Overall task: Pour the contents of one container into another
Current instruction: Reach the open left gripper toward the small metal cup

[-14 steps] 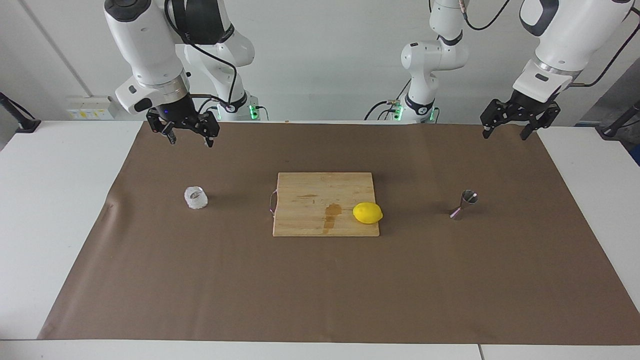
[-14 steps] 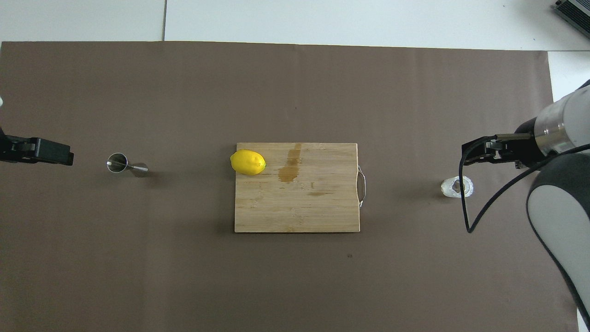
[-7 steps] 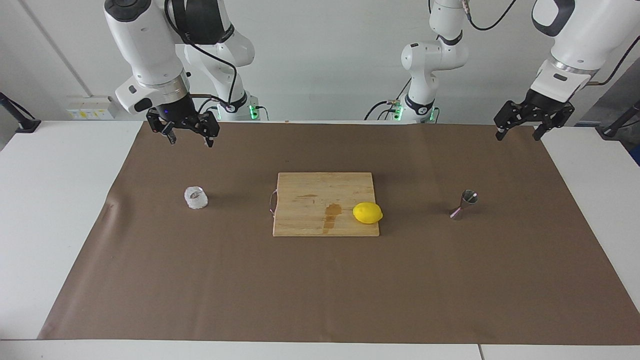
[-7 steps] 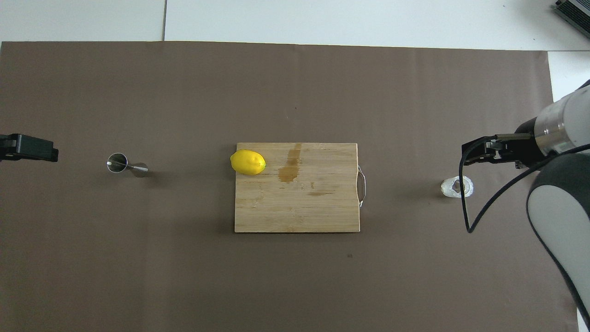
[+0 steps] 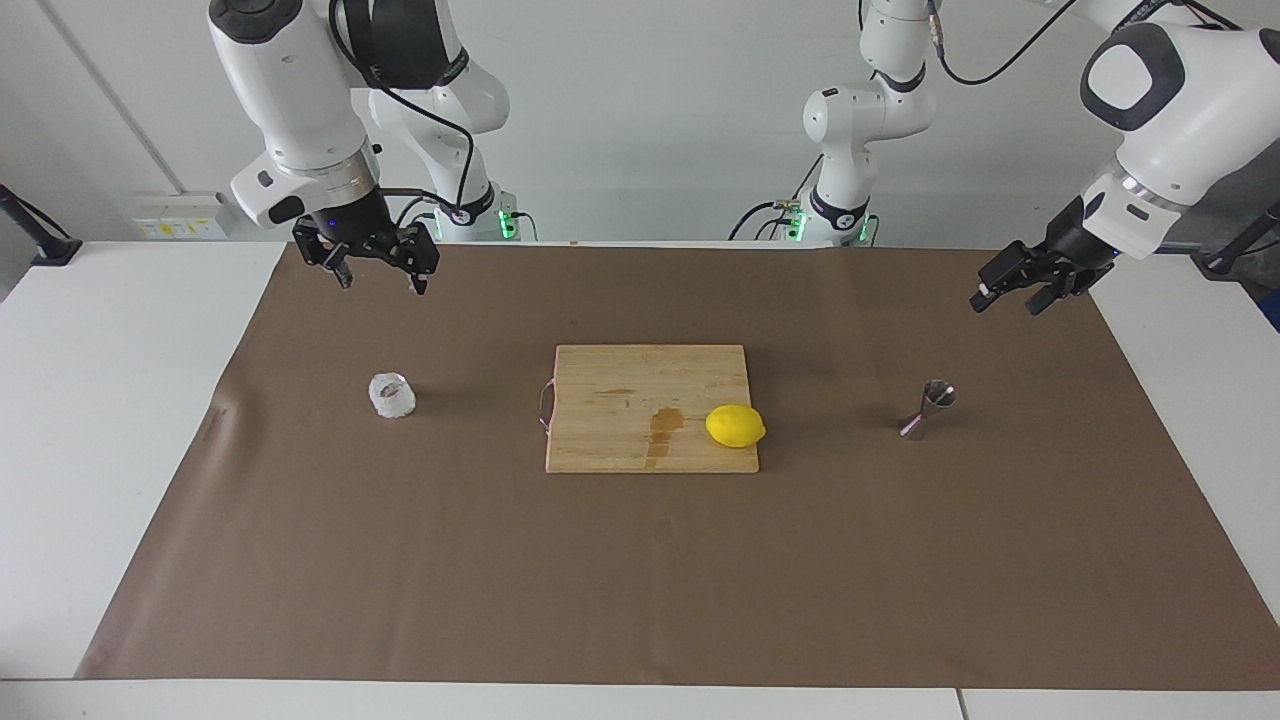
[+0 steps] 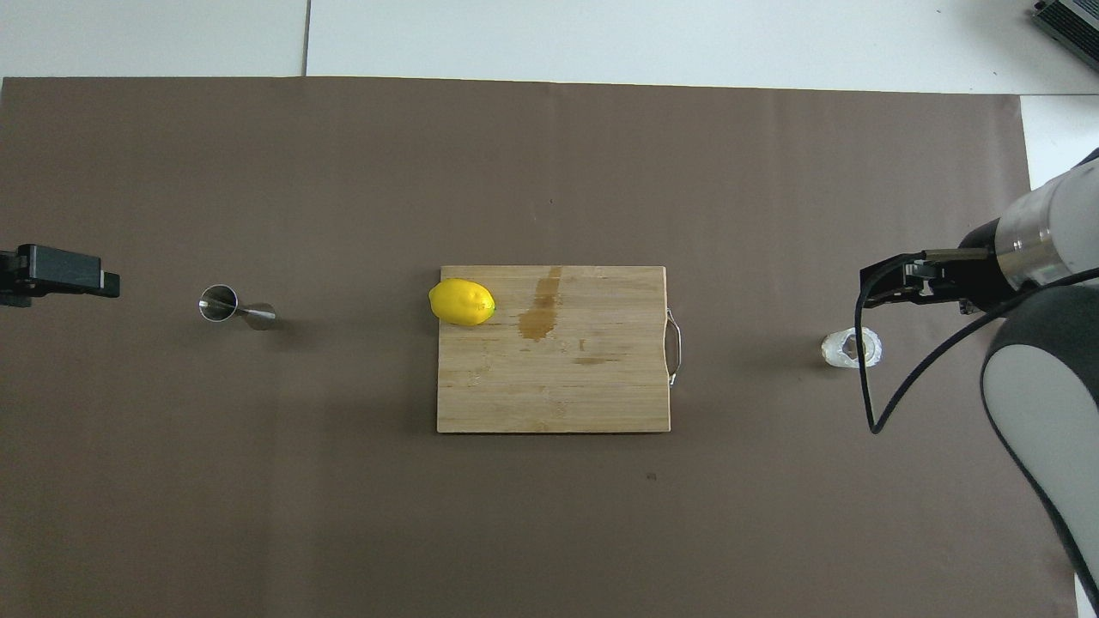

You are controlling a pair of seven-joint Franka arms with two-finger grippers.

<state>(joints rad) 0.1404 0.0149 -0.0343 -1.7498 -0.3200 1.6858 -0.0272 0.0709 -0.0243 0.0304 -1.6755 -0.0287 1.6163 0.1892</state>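
The faceted clear glass cup (image 5: 392,395) (image 6: 851,348) stands on the brown mat toward the right arm's end of the table. My right gripper (image 5: 382,286) (image 6: 869,292) hangs open in the air, over the mat beside the cup, and holds nothing. The small metal jigger (image 5: 930,407) (image 6: 233,307) stands on the mat toward the left arm's end. My left gripper (image 5: 1006,305) (image 6: 103,281) is open and empty, tilted, up over the mat's edge well clear of the jigger.
A wooden cutting board (image 5: 620,400) (image 6: 592,386) with a wet stain lies mid-table between the cup and the jigger. A yellow lemon (image 5: 735,425) (image 6: 462,301) rests on the board's corner toward the jigger. The brown mat (image 5: 640,580) covers most of the table.
The left gripper swung outward toward its end of the table, then tilted and came back down a little. The right arm, cup and jigger have not moved.
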